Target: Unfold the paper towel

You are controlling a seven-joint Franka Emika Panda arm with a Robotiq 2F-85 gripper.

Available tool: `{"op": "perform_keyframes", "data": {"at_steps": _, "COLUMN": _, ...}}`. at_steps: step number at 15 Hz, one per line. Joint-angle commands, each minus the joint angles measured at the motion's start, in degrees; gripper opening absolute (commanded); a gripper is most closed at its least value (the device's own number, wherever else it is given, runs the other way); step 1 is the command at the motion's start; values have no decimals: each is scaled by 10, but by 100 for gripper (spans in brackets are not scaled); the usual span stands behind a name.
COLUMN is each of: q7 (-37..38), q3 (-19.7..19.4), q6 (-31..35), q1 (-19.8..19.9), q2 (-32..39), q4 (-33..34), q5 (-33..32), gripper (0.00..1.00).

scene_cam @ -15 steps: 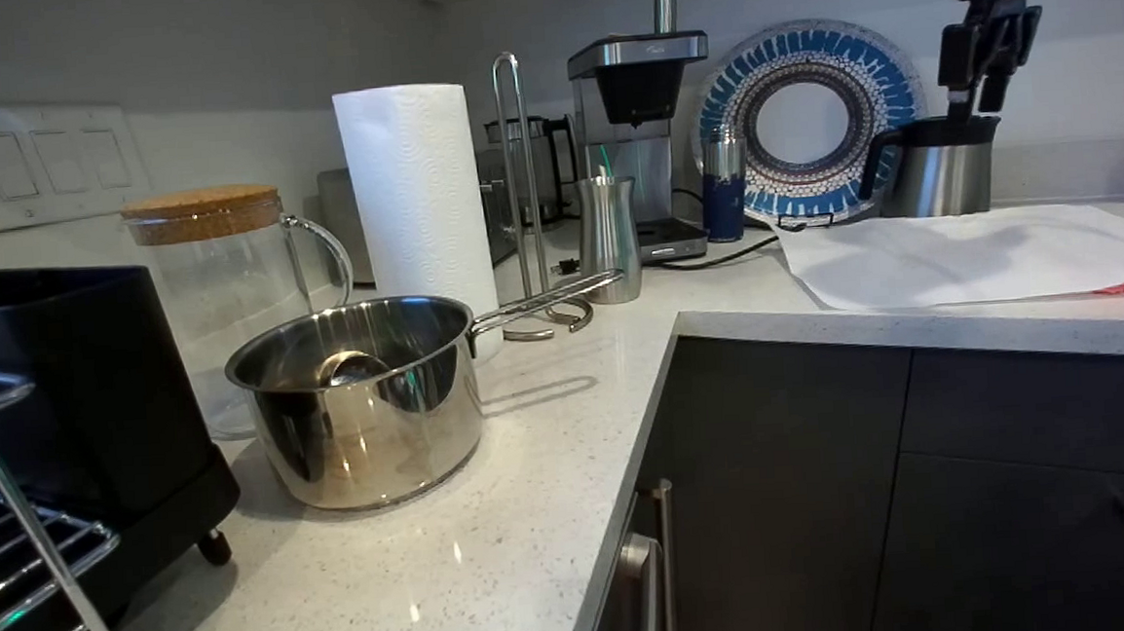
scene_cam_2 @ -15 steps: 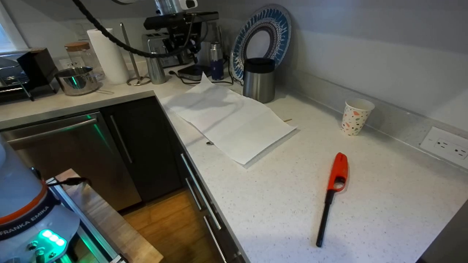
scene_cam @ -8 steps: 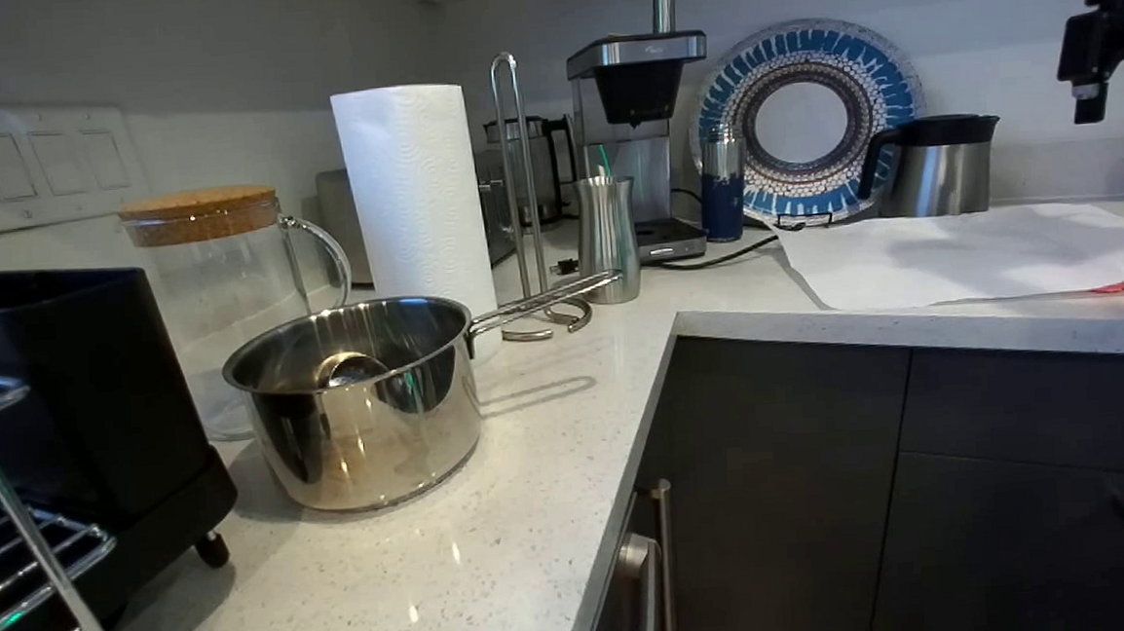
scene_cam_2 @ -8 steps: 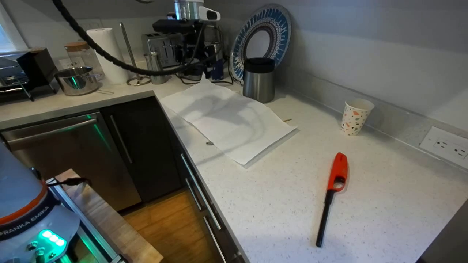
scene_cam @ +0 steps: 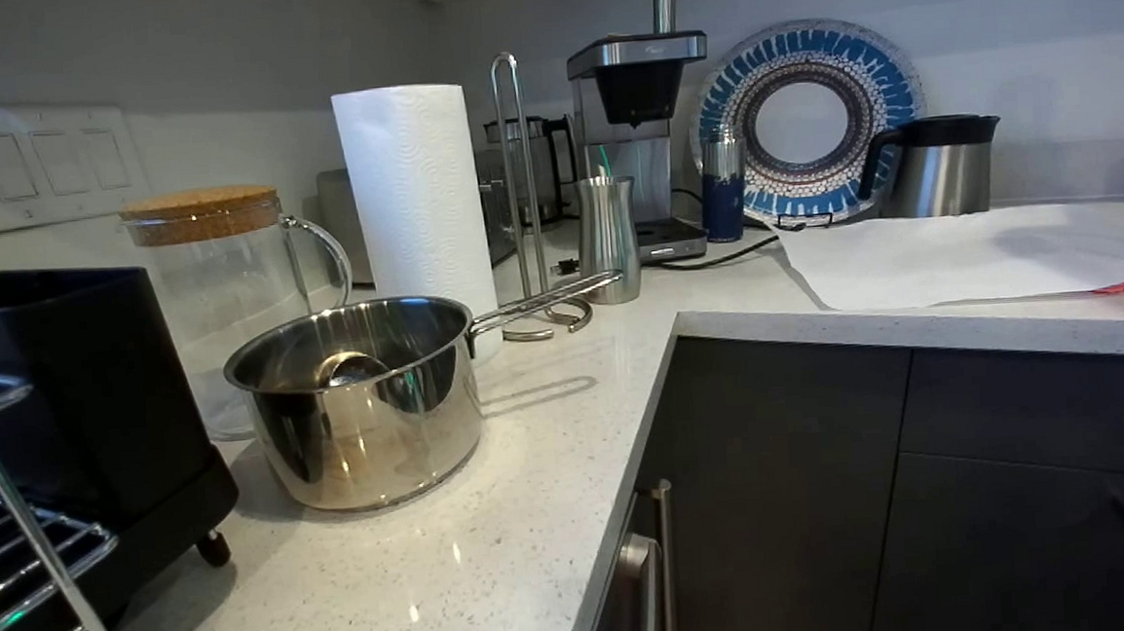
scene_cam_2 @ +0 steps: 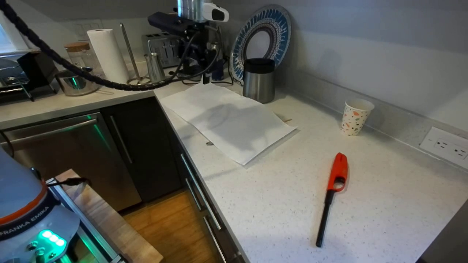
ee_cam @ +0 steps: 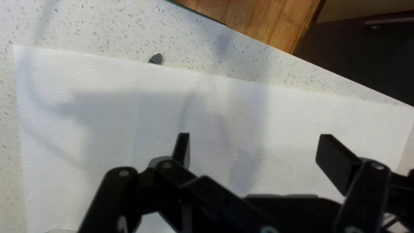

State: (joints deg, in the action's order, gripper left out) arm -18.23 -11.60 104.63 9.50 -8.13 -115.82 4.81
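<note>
One paper towel (scene_cam_2: 228, 122) is lying nearly flat on the tabletop (scene_cam_2: 278, 201) below the parted, empty claw (ee_cam: 255, 139), and any low pass could be rucking it by snagging the grey tip (ee_cam: 156, 59) peeking from beneath the towel's edge.

In an exterior view the camera sits low over the worktop (scene_cam: 534, 493), saucepan (scene_cam: 360, 440) close to the lens, facing the corner with the coffee maker (scene_cam: 645, 81); paper towel (scene_cam: 978, 256) far off, at right edge. In an exterior view the camera sits higher, looking down at a slant along the worktop: lighter (scene_cam_2: 335, 173) near, robot base (scene_cam_2: 31, 215) lower left, same corner far. Both exterior views share saucepan, blue-patterned disc (scene_cam_2: 279, 33) and paper towel. Wrist view: close, pointing down past the tool (ee_cam: 255, 147) onto the paper towel, floor (ee_cam: 268, 22) at top.
</note>
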Motion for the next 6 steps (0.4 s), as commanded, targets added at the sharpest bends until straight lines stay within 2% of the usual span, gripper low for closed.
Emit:
{"op": "perform_keyframes", "data": {"at_steps": 1, "q7": 0, "q3": -4, "q6": -1, "q1": 1, "q2": -6, "q4": -2, "q5": 0, "gripper": 100}}
{"op": "perform_keyframes", "data": {"at_steps": 6, "q7": 1, "q3": -6, "q6": -1, "q1": 2, "q2": -11, "q4": -7, "q5": 0, "gripper": 100}}
